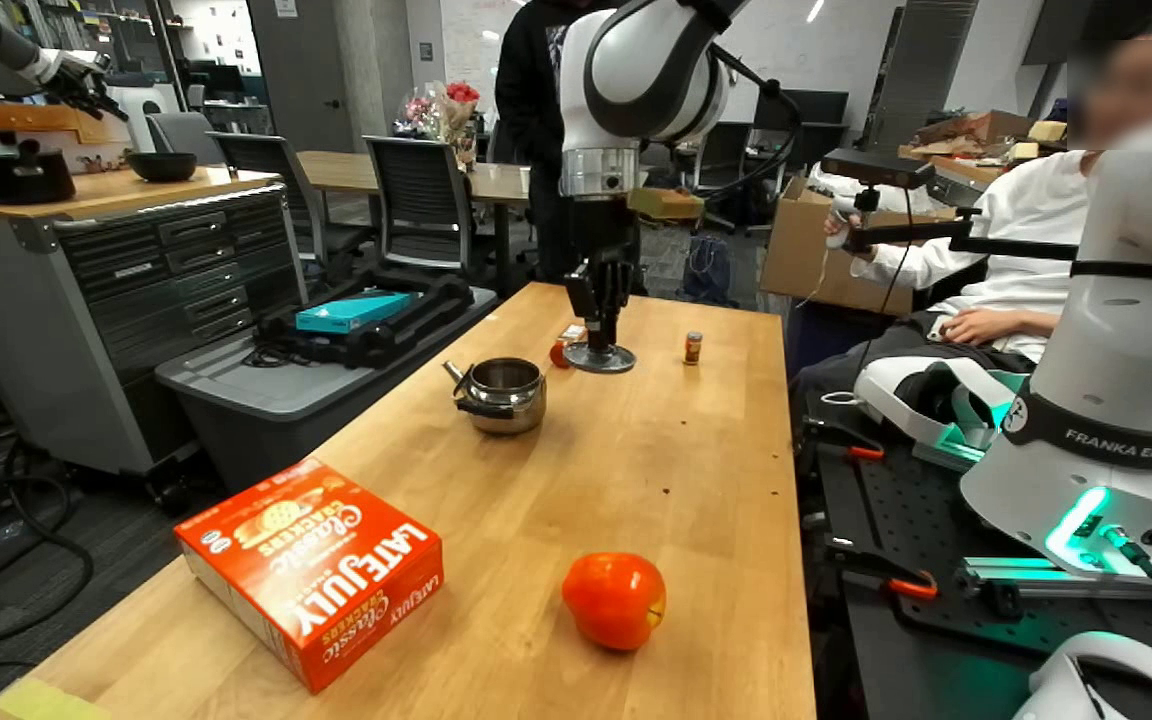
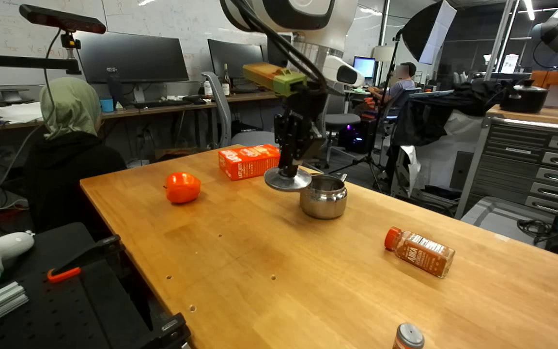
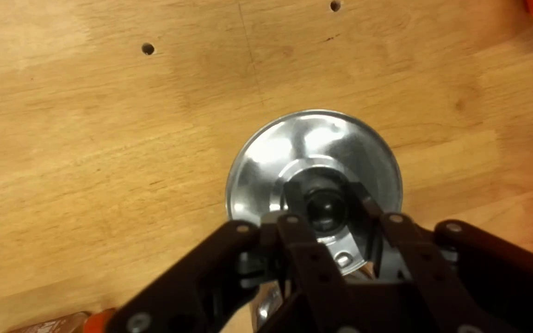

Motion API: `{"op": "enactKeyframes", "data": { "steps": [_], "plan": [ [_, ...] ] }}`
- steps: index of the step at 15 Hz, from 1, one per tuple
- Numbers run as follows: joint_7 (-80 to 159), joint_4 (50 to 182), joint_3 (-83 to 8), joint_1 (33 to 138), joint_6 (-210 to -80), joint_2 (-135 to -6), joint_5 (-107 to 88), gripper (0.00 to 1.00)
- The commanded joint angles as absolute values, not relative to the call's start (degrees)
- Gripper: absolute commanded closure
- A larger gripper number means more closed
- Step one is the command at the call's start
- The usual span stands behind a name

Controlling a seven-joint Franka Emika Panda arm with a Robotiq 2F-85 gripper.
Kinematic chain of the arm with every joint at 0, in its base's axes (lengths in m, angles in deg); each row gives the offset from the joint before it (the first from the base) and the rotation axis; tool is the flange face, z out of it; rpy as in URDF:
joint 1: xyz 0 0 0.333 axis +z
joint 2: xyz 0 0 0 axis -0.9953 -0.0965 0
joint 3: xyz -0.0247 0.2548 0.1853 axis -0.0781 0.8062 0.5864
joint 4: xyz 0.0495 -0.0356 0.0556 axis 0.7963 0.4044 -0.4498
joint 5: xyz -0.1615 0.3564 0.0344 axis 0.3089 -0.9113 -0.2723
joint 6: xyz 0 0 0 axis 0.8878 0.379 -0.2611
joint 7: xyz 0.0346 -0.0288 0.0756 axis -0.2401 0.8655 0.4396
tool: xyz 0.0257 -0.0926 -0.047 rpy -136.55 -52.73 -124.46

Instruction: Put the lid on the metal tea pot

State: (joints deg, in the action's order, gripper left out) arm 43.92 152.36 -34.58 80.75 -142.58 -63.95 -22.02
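On the table [image 1: 616, 470], in an exterior view: cracker box [image 1: 311, 560], lying flat, front left; fruit [image 1: 616, 600], right of the box, well apart from it; tea pot [image 1: 528, 405], upright, behind the box and to its right, near the table's left edge.

Above the table, in an exterior view: lid [image 2: 281, 183], raised, to the left of the tea pot and before it, overlapping its rim from this side; lid held by its knob in the gripper [image 3: 325, 200].

On the table, same side: spice bottle [image 2: 424, 253], on its side, right of the tea pot and nearer; jar [image 2: 409, 336], upright, before the bottle.
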Motion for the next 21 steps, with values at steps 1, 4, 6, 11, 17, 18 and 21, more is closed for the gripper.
{"op": "enactKeyframes", "data": {
  "steps": [1, 4, 6, 11, 17, 18, 21],
  "plan": [
    [40.54, 148.69, -34.47, 81.65, -139.71, -63.3, -23.61, 0.88],
    [38.09, 146.0, -34.45, 82.06, -138.21, -64.22, -24.4, 0.88],
    [36.41, 144.59, -34.54, 82.32, -137.75, -64.94, -24.31, 0.89],
    [33.8, 141.4, -34.81, 82.17, -139.45, -67.72, -24.78, 0.9],
    [34.12, 137.34, -34.52, 81.61, -141.44, -71.79, -28.92, 0.93],
    [34.08, 136.55, -34.51, 81.55, -141.77, -72.59, -29.42, 0.93],
    [33.73, 134.24, -34.7, 81.4, -142.67, -75.03, -29.75, 0.93]
  ]
}}
